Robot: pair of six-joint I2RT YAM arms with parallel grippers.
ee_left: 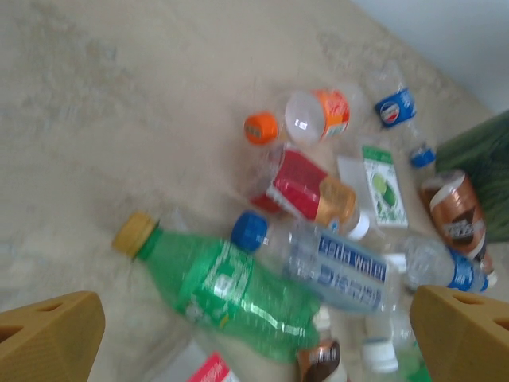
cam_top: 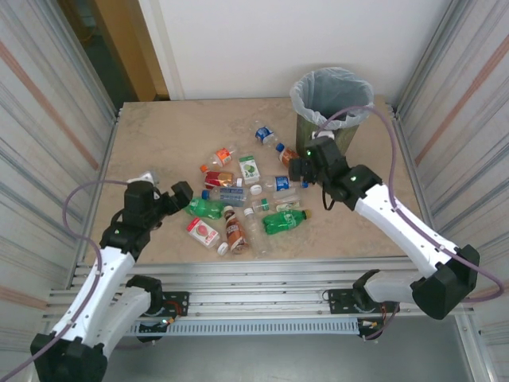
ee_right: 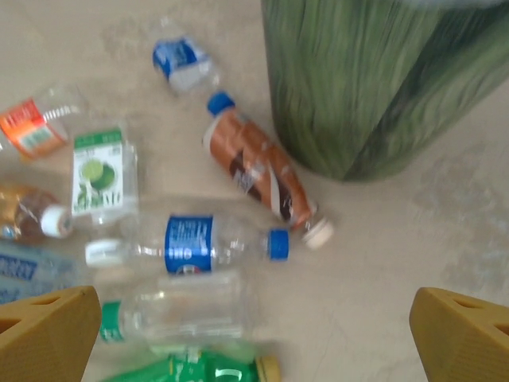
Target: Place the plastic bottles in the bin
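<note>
Beige mottled tabletop (cam_top: 159, 143); white back wall (cam_top: 262, 40); ribbed metal side panels (cam_top: 48, 119); possibly wooden door (cam_top: 119, 48) upper left.

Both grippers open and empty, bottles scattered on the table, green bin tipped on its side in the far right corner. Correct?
No: the bin stands upright, its lined mouth facing up, as the top external view shows. The rest holds: the left gripper and right gripper are open and empty, and the bottles lie scattered on the table.
</note>
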